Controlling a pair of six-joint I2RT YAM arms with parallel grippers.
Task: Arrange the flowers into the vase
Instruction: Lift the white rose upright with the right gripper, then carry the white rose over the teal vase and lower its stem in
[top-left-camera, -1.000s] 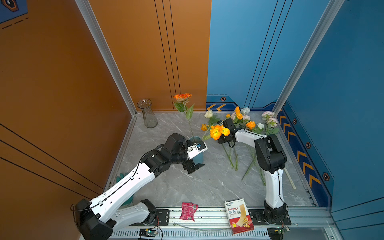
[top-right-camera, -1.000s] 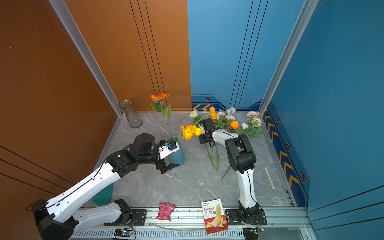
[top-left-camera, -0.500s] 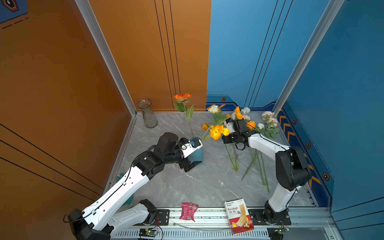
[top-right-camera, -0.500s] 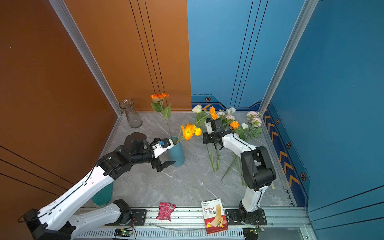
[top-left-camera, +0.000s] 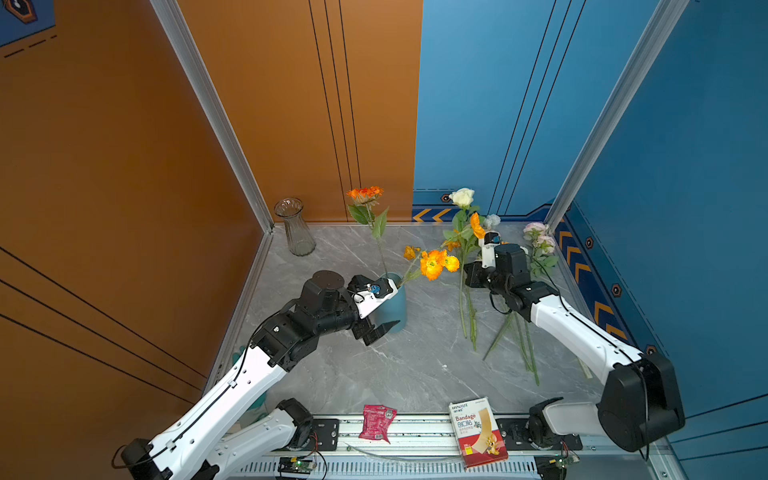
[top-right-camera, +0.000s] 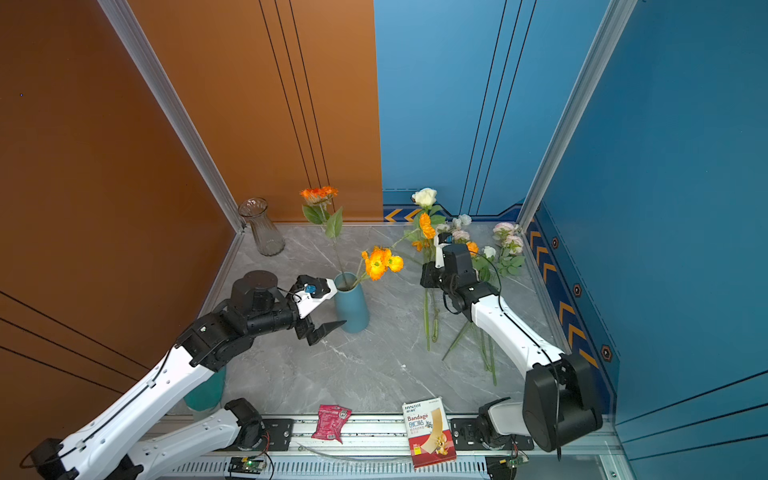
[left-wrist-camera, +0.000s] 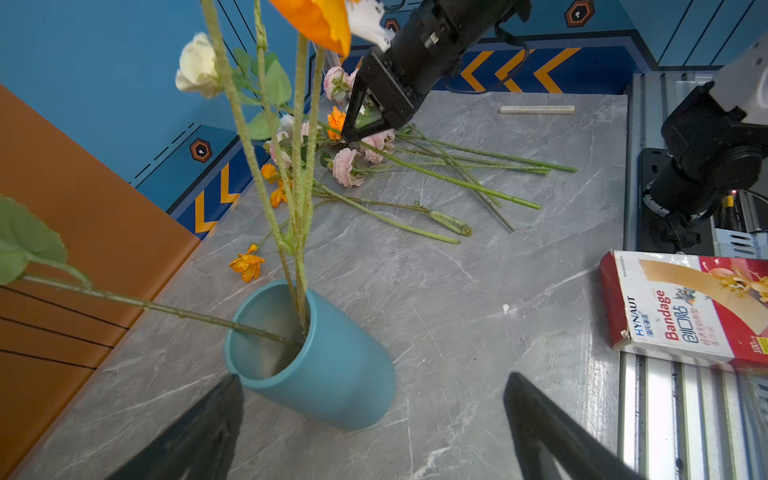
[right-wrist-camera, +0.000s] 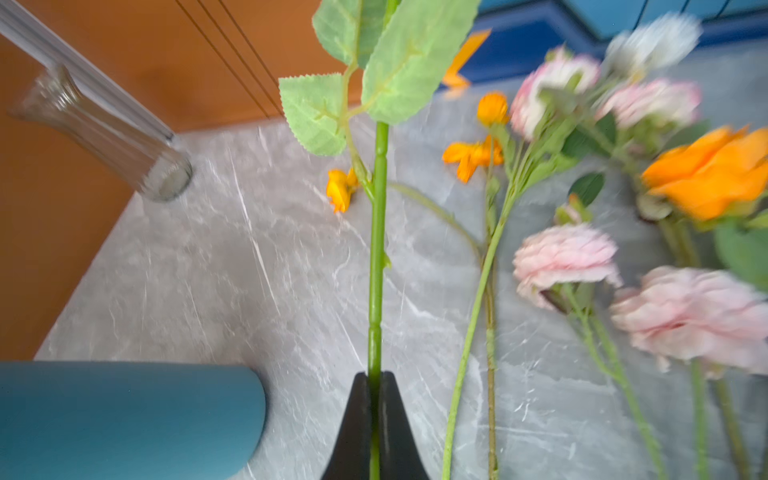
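Right gripper (right-wrist-camera: 376, 380): jaws closed on the green stem of a cream-white rose (top-left-camera: 462, 196), pinching it below the leaves. In both top views this claw sits at about 2 o'clock from the blue vase (top-left-camera: 395, 309), apart from it. The rose head is raised off the table at the claw's 12 o'clock and the rest of the stem trails toward 6 o'clock; whether the stem end touches the table cannot be told. Left gripper (top-right-camera: 328, 328): jaws spread wide, holding nothing. It sits at 8 o'clock of the vase, with its fingertips beside the vase's upper part; contact not discernible. The vase stands upright near the middle of the grey marble table (top-left-camera: 365, 374). Two stems are in it: a tall orange flower (top-left-camera: 365, 193) with leaves rising toward 12 o'clock, and an orange poppy spray (top-left-camera: 434, 264) leaning out toward 2 o'clock. Loose flowers (left-wrist-camera: 365, 164) lie flat at 2 to 3 o'clock of the table: pink peonies and small orange blooms, heads toward 12 o'clock, stems toward 6. Glass vase (top-left-camera: 296, 228) stands in the 10 o'clock corner. Bandage box (top-left-camera: 478, 432) at 5 o'clock and red packet (top-left-camera: 376, 422) at 6 o'clock, both on the front rail.
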